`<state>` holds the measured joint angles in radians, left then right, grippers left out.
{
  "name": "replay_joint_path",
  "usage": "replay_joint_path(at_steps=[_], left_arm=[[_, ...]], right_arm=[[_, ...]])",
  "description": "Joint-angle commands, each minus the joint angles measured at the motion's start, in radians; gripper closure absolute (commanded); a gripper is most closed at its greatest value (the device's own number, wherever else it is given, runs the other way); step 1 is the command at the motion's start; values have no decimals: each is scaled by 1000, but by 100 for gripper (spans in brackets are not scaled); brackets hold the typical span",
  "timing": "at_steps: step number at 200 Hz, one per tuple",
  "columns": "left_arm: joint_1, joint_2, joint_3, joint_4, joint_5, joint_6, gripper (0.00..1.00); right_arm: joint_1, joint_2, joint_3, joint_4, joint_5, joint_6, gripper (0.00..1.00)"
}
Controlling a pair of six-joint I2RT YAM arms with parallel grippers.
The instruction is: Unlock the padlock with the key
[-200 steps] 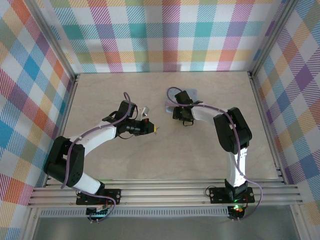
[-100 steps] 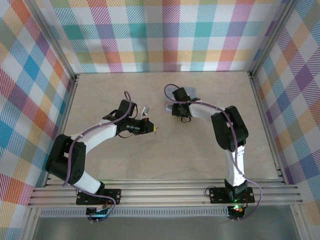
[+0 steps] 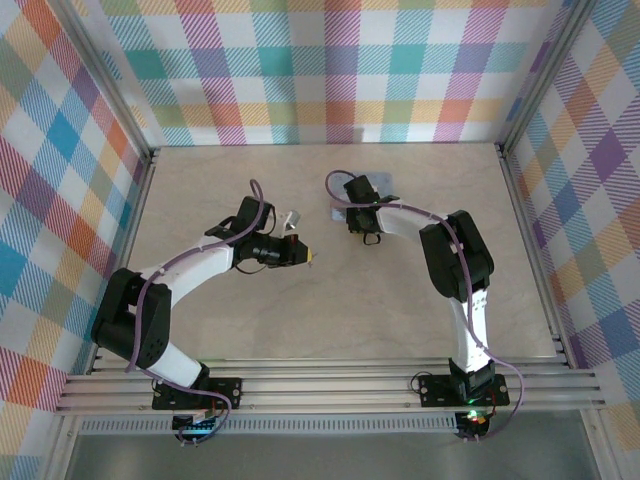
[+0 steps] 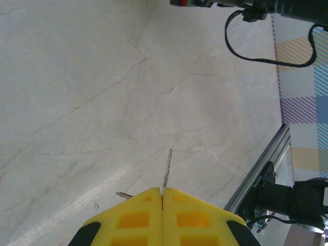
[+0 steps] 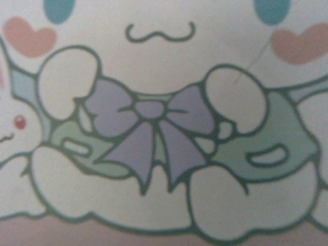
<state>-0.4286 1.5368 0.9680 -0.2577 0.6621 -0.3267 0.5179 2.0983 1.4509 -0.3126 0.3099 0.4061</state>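
My left gripper point(image 4: 162, 192) is shut on the key point(image 4: 166, 166). The key's thin metal blade sticks out forward between the yellow fingertips point(image 4: 137, 218), above the bare tabletop. From the top, the left gripper point(image 3: 312, 257) hovers mid-table and points right. My right gripper point(image 3: 360, 222) is pressed down close over the pale-blue cartoon-print tin point(image 3: 388, 184). Its wrist camera is so near that the tin's printed lid point(image 5: 154, 128) spans the frame, and the fingers stay hidden. The padlock is hidden.
A pale marbled tabletop point(image 3: 250, 320) lies inside aluminium rails point(image 3: 330, 385) and checked walls. The right arm's black cable point(image 4: 256, 46) loops at the top of the left wrist view. A short metal sliver point(image 4: 123, 195) pokes out left of the yellow fingers.
The right gripper has shifted a little left and farther back over the tin. The left arm and the key have held still.
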Motion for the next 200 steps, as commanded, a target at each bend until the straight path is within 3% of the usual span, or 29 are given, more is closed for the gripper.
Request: replay_joint_path(at_steps=[1, 47, 73, 132, 200], left_arm=[[9, 4, 2, 52, 75, 72, 100], [-4, -34, -7, 91, 103, 220, 100], [-18, -31, 6, 101, 82, 233, 100], [-93, -23, -34, 332, -43, 144, 100], [-150, 22, -29, 485, -119, 98, 100]], right_arm=[[4, -37, 23, -40, -10, -37, 81], [4, -133, -29, -123, -57, -84, 94], [-6, -212, -90, -151, -144, -67, 100], [-42, -347, -142, -237, -334, 52, 100], [-83, -340, -36, -392, -578, 239, 100]])
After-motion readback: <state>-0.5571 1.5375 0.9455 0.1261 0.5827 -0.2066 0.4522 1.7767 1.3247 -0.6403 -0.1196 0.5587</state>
